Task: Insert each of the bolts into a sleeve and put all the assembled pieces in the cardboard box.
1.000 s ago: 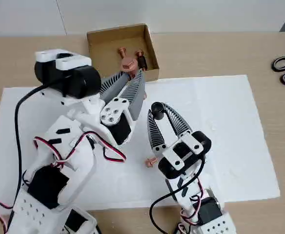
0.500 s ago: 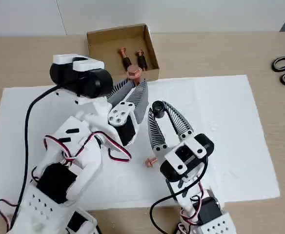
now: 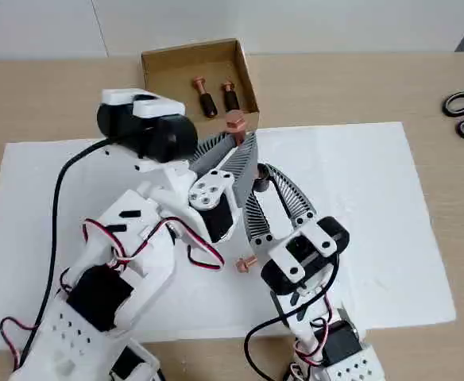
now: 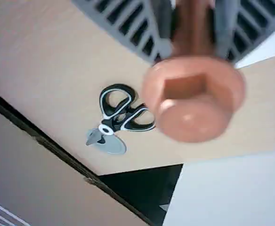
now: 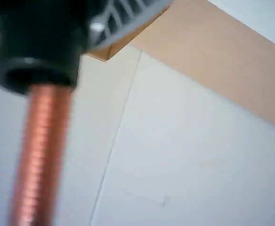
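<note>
Cardboard box (image 3: 172,86) sits at the table's far edge with two assembled pieces (image 3: 203,94) lying inside. The left arm leans across the white paper (image 3: 359,198), and the left gripper (image 3: 236,135) pinches a copper bolt (image 4: 193,96) by its shaft. The right gripper (image 3: 261,181) is closed on a black sleeve (image 5: 36,44), with the bolt's thread at its mouth. A second ago the bolt hung over the box edge.

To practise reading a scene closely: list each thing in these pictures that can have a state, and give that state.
Left gripper, shut on bolt.
Right gripper, shut on sleeve.
Bolt, shank end in the sleeve.
Box, open, two assembled pieces inside.
Spare bolt, lying loose on the paper.
Scissors, shut.
</note>
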Available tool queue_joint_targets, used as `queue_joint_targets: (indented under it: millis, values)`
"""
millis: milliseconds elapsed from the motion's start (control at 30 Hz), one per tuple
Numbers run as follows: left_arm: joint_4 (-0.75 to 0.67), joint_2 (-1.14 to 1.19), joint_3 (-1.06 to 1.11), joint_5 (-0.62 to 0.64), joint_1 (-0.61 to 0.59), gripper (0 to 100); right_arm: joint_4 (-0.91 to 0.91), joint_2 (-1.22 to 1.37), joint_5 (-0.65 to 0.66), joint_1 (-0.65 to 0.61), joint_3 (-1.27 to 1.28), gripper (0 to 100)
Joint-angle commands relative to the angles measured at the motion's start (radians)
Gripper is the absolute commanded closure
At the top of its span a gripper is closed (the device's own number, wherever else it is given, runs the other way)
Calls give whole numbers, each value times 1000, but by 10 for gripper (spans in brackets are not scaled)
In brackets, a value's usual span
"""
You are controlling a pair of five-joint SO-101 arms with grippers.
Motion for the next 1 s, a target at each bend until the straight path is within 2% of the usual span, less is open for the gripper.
queue_joint_targets:
  millis: [0,167,300,833,967]
  values:
    - [-38,2,-87,5,2,994,-24,-13,-3,-2,8,995]
    - [-37,3,-73,2,5,994,-24,-13,-3,-1,8,995]
    - [-40,3,-31,-58,5,994,-24,-13,-3,-1,8,995]
    - [-41,3,5,-64,37,994,-22,-13,-3,-1,8,995]
    - [-52,3,5,-132,37,994,-22,-13,-3,-1,8,995]
